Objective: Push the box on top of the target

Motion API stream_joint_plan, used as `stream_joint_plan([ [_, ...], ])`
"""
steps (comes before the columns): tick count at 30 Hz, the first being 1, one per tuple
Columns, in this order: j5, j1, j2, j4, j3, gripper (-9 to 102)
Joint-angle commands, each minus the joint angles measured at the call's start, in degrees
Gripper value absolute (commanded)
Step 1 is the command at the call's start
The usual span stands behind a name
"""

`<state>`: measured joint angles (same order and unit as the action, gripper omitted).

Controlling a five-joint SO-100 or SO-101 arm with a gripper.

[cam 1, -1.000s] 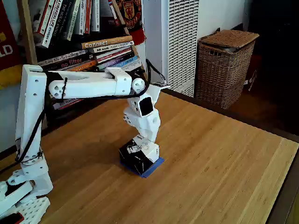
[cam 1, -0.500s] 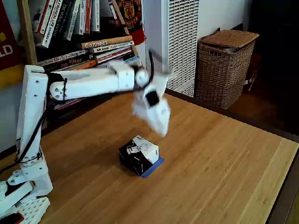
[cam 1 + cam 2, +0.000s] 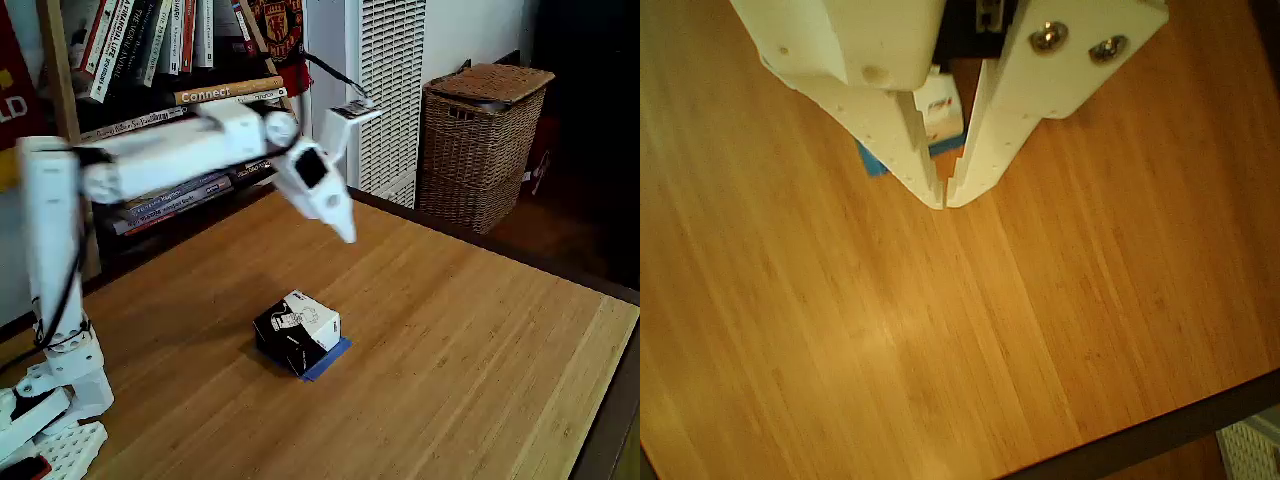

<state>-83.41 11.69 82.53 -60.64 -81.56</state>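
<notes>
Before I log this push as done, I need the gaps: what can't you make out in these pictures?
- Target: in the fixed view the box covers most of it; one blue corner shows, so full alignment is unknowable.
- Box in the other view: mostly hidden behind the gripper, whose fingertips meet.
- Box's printed picture: too small to read in the fixed view.
- Gripper in the fixed view: blurred by motion.

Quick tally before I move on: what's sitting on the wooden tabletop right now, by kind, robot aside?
Small black cardboard box with white printed top: 1
Blue tape square target, mostly covered by the box: 1
Total: 2
The white claw is raised above the table, tips together, holding nothing.
</notes>
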Motion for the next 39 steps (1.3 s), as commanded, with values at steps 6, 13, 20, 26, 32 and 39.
stream_joint_plan([
  [6, 15.4, -2.5, 19.9, 2.5, -14.9, 0],
  [13, 29.5, -4.7, 32.8, 6.9, -27.0, 0],
  [20, 32.2, -3.9, 43.7, 8.2, -33.9, 0],
  [26, 36.5, -1.3, 46.8, 6.2, -33.7, 0],
  [32, 31.3, 5.1, 59.6, 3.7, -43.6, 0],
  [39, 31.3, 6.2, 70.1, 3.0, -50.5, 0],
])
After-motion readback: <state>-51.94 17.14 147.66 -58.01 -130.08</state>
